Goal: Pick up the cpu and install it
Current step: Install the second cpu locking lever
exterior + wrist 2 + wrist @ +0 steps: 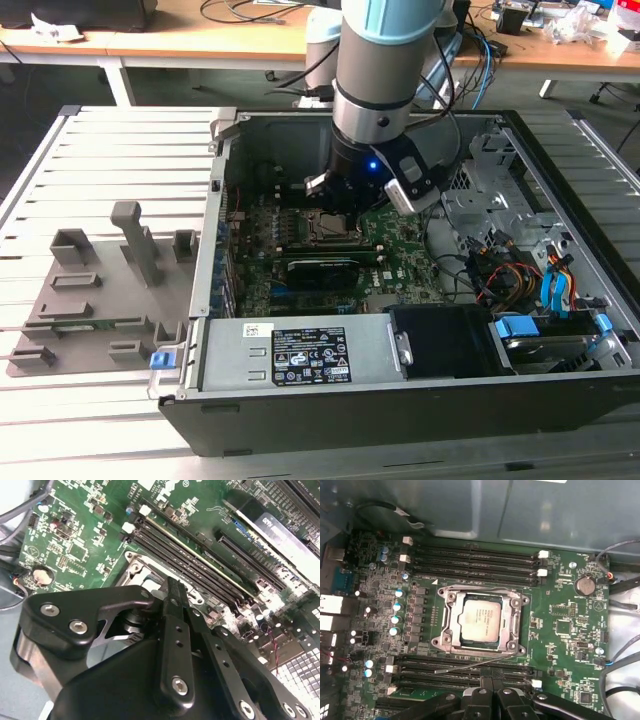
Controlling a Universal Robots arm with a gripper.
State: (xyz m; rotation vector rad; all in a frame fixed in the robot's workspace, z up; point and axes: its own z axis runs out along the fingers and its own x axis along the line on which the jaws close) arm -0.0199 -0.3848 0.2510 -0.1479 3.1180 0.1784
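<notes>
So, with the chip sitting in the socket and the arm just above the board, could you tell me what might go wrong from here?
1. The cpu lies in the socket frame unclamped, and may not be fully seated; a nudge could shift it.
2. The gripper hangs close over the memory slots, so a small drop could strike them.

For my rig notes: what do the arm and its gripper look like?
In the exterior view, the arm is a thick cylinder, pale blue above a silver-grey band, with a small blue light lower down. The gripper in the second wrist view is matte black, built of flat linkage bars joined by silver screws. Black cables trail behind the arm.
</notes>
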